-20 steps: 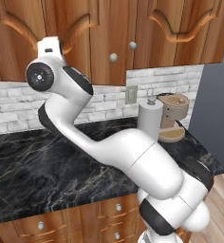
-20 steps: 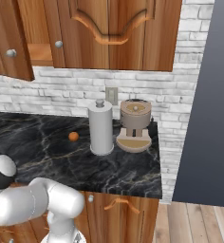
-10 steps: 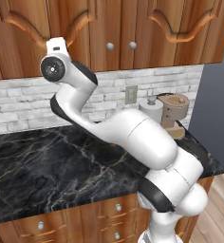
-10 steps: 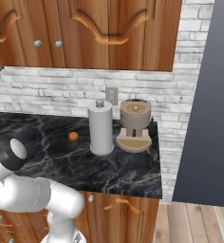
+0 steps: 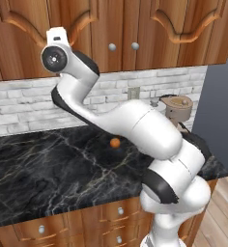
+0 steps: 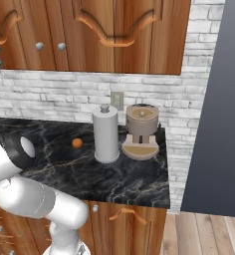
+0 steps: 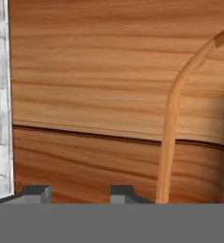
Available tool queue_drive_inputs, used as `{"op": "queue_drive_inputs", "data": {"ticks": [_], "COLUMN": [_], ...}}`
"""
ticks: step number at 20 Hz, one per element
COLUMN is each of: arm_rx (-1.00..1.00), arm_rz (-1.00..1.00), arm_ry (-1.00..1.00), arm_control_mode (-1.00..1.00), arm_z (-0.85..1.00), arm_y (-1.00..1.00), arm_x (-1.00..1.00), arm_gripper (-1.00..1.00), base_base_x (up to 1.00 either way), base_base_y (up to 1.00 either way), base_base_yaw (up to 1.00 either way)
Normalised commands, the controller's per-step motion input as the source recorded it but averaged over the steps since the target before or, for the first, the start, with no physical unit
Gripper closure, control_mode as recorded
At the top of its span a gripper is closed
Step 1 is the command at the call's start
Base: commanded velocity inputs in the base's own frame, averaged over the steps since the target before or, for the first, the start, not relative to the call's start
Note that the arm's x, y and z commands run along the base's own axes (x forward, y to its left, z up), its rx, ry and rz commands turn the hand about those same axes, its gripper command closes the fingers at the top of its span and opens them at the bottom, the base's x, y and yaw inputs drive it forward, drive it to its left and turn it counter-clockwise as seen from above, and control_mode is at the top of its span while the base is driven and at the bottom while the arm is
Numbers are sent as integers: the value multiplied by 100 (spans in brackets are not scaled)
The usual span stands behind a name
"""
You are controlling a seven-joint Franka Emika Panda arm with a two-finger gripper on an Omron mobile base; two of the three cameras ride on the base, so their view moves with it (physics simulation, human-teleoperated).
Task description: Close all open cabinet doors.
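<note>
Black marble with pale veins makes up the bench [image 5: 48,169], above short wooden drawer fronts with small round knobs [image 5: 41,229]. On it lie a small orange ball [image 6: 77,143], then a grey upright paper-towel cylinder [image 6: 105,134] and, just beside that, a tan round coffee grinder [image 6: 141,132], both near the pale brick wall [image 6: 50,92]. The white arm [image 5: 135,125] rises from the bench's front edge up to the tall reddish-brown wooden wall-cabinet doors with arch carvings and round silver knobs [image 5: 123,29], which hang above the brick. In the hand view the pincer [image 7: 78,193] sits right up against the wood grain and a curved raised moulding; its two dark fingertips [image 7: 36,192] stand apart, clamping nothing.
</note>
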Motion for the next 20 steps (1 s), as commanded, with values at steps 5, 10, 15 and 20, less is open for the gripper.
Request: {"op": "queue_drive_inputs", "data": {"ticks": [5,10,15,20], "arm_rx": [0,1,7,17], "arm_rz": [0,0,-10,-28], "arm_ry": [-4,-9,-7,0], "arm_control_mode": [-100,-100,-100,-100], "arm_z": [-9,-28,-9,0], "arm_y": [-19,-13,-36,-57], "arm_x": [-46,-95,-100,-90], "arm_gripper": [-100,-100,-100,-100], "base_base_x": [0,0,0,0], "base_base_y": [0,0,0,0], "base_base_yaw": [0,0,0,0]}}
